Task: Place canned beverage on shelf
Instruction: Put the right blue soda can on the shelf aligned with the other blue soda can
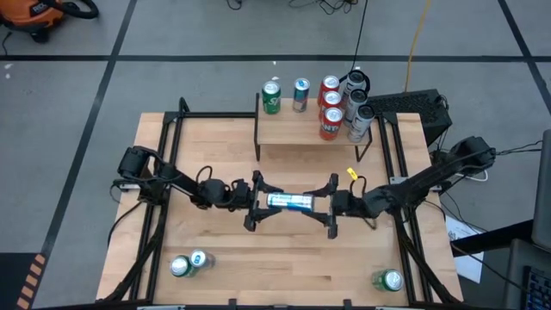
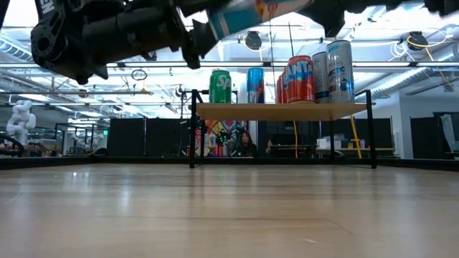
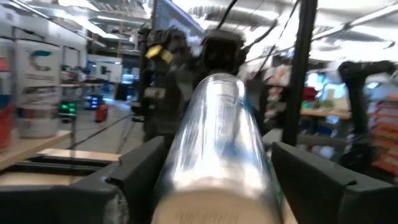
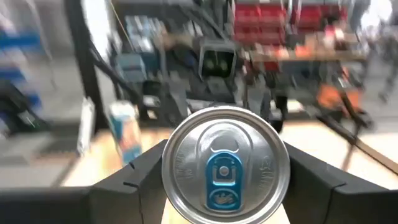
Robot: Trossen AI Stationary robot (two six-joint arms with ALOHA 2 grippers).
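Note:
A slim silver-and-blue canned beverage (image 1: 288, 201) lies on its side in the air over the middle of the table, between my two grippers. My right gripper (image 1: 325, 205) is shut on the can's top end (image 4: 225, 163). My left gripper (image 1: 263, 202) is open, with its fingers (image 3: 134, 177) standing on either side of the can's bottom end (image 3: 217, 143), a narrow gap showing. The shelf (image 1: 310, 129) stands at the table's far side on thin black legs and carries several upright cans (image 2: 300, 77). My right gripper pinches the can's top end between its two fingers, one on each side just below the rim (image 4: 173, 180). The fingers come level from the table's right and lie along the can. The can is lifted clear and lies nearly level, its bottom end (image 2: 215, 25) a little lower.
Two cans (image 1: 188, 263) lie near the table's front left corner and a green one (image 1: 389, 280) near the front right. On the shelf stand a green can (image 1: 271, 97), a blue one (image 1: 300, 95) and a red-and-white cluster (image 1: 343, 108). Black frame rails (image 1: 164, 172) run along the table's sides.

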